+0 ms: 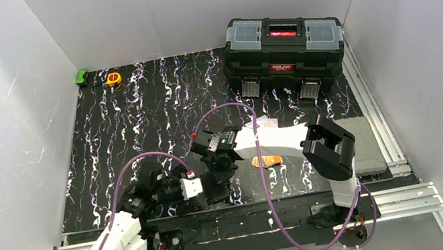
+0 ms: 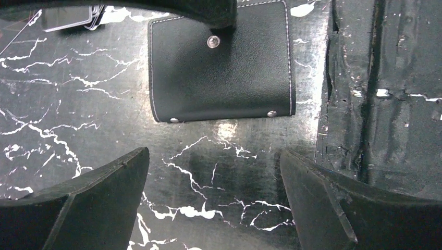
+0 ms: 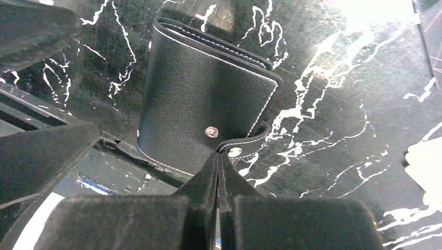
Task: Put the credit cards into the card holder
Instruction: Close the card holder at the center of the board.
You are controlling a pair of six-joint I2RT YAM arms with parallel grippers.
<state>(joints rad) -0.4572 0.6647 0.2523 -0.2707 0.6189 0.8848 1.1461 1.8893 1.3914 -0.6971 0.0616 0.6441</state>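
Observation:
The black card holder [image 3: 198, 104] lies folded near the table's front edge, also seen in the left wrist view [image 2: 224, 78]. Its clasp tab [image 3: 245, 146] is off the snap stud, and my right gripper [image 3: 218, 154] is shut on that tab. My left gripper [image 2: 213, 156] hovers open just left of the holder, with nothing between its fingers. An orange credit card [image 1: 267, 160] lies on the table right of the grippers, and a pale one [image 1: 266, 121] lies behind it. A small stack of greyish cards [image 2: 68, 16] shows beside the holder.
A large black toolbox [image 1: 284, 50] stands at the back right. A yellow tape measure [image 1: 113, 79] and a green object [image 1: 82, 77] sit at the back left. A grey pad [image 1: 363, 142] lies at the right edge. White walls enclose the table.

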